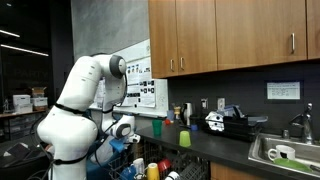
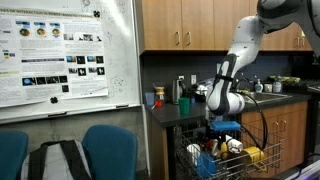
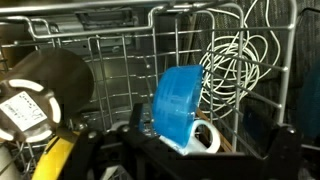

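In the wrist view a blue plastic cup (image 3: pixel 178 105) stands tilted in a wire dish rack (image 3: pixel 120 60), with a white mug (image 3: pixel 208 137) lying right behind its lower edge. My gripper (image 3: pixel 187 140) is open, its dark fingers (image 3: pixel 88 148) spread wide on either side of the blue cup, close to it but not closed on it. A dark round pot (image 3: pixel 50 80) with a white label sits at the left. In both exterior views the arm reaches down over the rack (image 2: pixel 200 160), gripper (image 2: pixel 224 130) (image 1: pixel 126 138) just above the dishes.
A coil of white wire (image 3: pixel 238 62) lies below the rack's right side, and a yellow item (image 3: pixel 52 160) lies at the lower left. The dark counter (image 1: pixel 215 142) carries a green cup (image 1: pixel 184 138) and an appliance (image 1: pixel 225 122); a sink (image 1: pixel 262 152) is beyond. Blue chairs (image 2: pixel 108 150) stand beside the rack.
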Robot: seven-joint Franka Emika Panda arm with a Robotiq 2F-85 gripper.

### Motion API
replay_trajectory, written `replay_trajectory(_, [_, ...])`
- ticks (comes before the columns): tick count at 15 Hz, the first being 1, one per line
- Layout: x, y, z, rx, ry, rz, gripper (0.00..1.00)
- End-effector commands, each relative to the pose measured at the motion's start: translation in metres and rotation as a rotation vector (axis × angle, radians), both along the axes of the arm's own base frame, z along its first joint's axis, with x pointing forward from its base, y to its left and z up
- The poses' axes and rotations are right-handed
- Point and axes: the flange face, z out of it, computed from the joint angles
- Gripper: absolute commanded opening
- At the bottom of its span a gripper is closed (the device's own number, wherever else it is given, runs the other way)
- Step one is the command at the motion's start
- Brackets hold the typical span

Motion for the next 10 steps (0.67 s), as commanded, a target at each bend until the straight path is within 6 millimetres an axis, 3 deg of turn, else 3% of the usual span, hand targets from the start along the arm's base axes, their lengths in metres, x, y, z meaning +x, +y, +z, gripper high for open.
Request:
replay_trajectory(1, [0.001,-0.001,-0.010,0.032,0.000,0.017,1.00])
replay_trajectory(10, [0.010,-0.004,-0.035,0.068,-0.004,0.055,1.00])
